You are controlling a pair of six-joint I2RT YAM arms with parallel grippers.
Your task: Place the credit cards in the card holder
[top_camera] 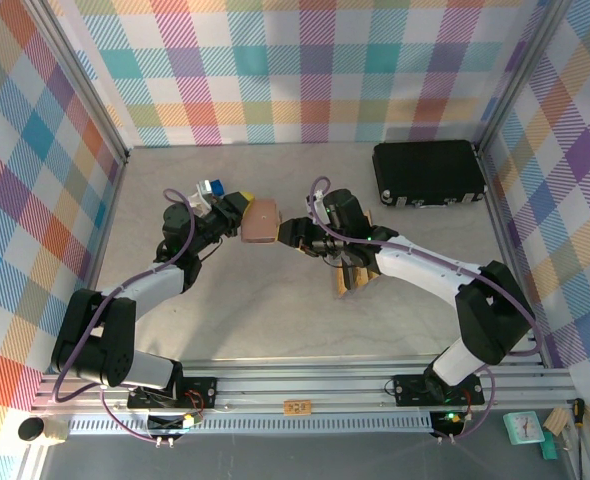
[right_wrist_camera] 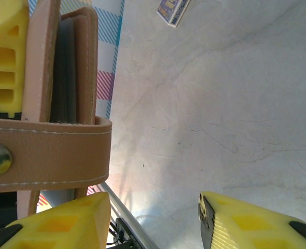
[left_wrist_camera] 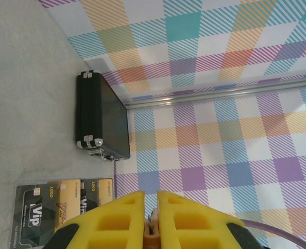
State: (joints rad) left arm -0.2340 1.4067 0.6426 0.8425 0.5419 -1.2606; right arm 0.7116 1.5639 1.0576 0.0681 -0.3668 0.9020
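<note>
Left tool point(left_wrist_camera: 151, 203) presents the card holder point(top_camera: 260, 220) to the right tool point(right_wrist_camera: 153, 220) above mid-table.

The left tool is clamped shut on one leather flap, lifting the card holder off the table point(top_camera: 275, 320) with its greyish pockets and clasp strap point(right_wrist_camera: 49, 151) turned toward the other arm, probably so the right tool can take hold of it. The right tool sits just beside it with its jaws apart and, as far as the tight wrist view shows, nothing between them. The credit cards point(left_wrist_camera: 65, 205) lie in a row on the table under the right arm, not yet loaded.
</note>
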